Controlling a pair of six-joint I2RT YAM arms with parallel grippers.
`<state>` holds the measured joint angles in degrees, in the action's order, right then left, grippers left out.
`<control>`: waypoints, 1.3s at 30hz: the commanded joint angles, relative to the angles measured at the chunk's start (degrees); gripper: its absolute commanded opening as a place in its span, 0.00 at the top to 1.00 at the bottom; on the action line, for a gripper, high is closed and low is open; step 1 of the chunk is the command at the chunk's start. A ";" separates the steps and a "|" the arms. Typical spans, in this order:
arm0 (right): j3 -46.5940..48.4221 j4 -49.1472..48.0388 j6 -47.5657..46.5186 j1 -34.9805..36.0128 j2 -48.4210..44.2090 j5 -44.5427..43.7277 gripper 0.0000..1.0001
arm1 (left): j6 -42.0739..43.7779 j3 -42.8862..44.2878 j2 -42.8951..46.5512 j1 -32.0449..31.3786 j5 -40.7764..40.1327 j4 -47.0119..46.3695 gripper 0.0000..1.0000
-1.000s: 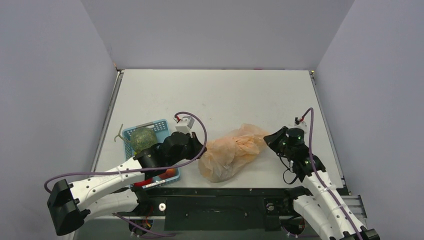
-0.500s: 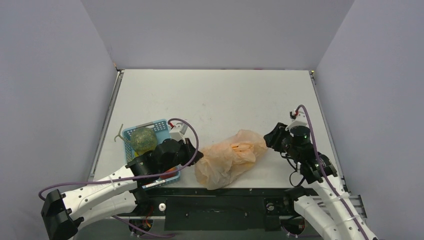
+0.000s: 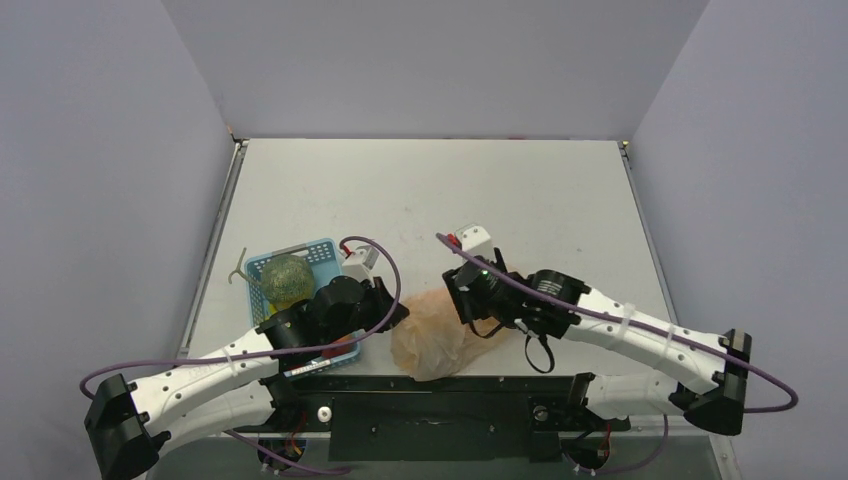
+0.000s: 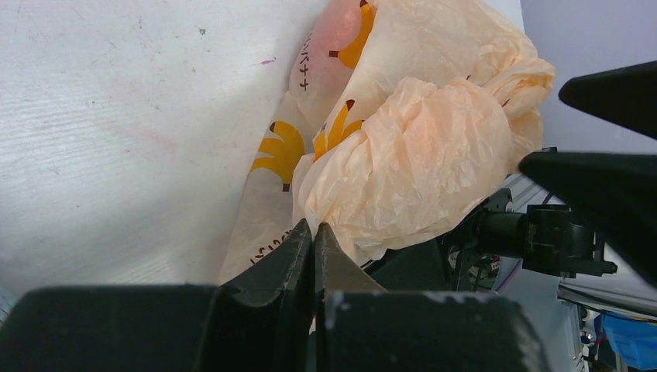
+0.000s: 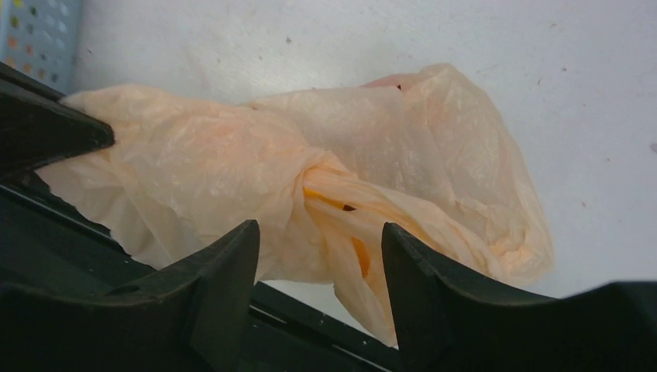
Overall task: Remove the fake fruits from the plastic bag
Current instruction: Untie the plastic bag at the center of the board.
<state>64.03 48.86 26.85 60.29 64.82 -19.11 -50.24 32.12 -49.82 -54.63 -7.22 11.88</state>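
The plastic bag point(image 3: 428, 340) lies crumpled near the table's front edge, pale peach with yellow banana prints point(image 4: 418, 155). The fake fruits are hidden; the film shows only a faint pinkish shape inside. My left gripper point(image 3: 396, 312) is shut on the bag's left edge, with its tips point(image 4: 314, 229) pinching the film. My right gripper point(image 3: 463, 306) hangs over the bag's right part. It is open point(image 5: 318, 236), and a twisted fold of the bag point(image 5: 232, 155) lies just beyond its fingers. In the left wrist view its two fingers point(image 4: 604, 182) point in from the right.
A blue mesh basket point(image 3: 318, 250) stands left of the bag with a green melon point(image 3: 285, 278) in it, partly under my left arm. The black front rail point(image 3: 450, 385) runs just below the bag. Grey walls enclose the table point(image 3: 450, 190).
My right arm has swung from the bag's right end across to over its middle, and its jaws have opened. The bag has bunched up and stayed roughly in place.
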 commanded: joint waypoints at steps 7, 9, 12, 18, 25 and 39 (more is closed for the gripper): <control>4.82 13.44 3.05 10.10 7.42 -21.99 0.40 | -0.21 1.35 0.43 0.67 1.00 -1.41 1.00; 4.90 12.80 0.92 10.03 7.99 -23.45 0.40 | -0.21 1.15 0.66 0.67 1.14 -1.46 1.00; 5.83 12.40 -1.35 8.92 8.27 -23.65 0.39 | -0.34 0.94 0.92 0.67 1.17 -1.55 1.00; 4.26 7.08 -12.97 6.73 8.23 -13.42 0.42 | -0.50 1.10 0.91 0.67 1.37 -1.68 1.00; 1.97 1.68 -21.23 6.31 9.12 -10.80 0.42 | -0.63 1.26 1.08 0.67 1.39 -0.91 1.00; 1.36 -1.77 -25.22 6.12 15.66 -8.92 0.68 | -1.69 0.81 0.53 0.67 1.59 -1.35 1.00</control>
<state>65.47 50.35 2.59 66.67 80.44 -28.58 -51.99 32.12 -49.67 -54.02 -6.37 11.97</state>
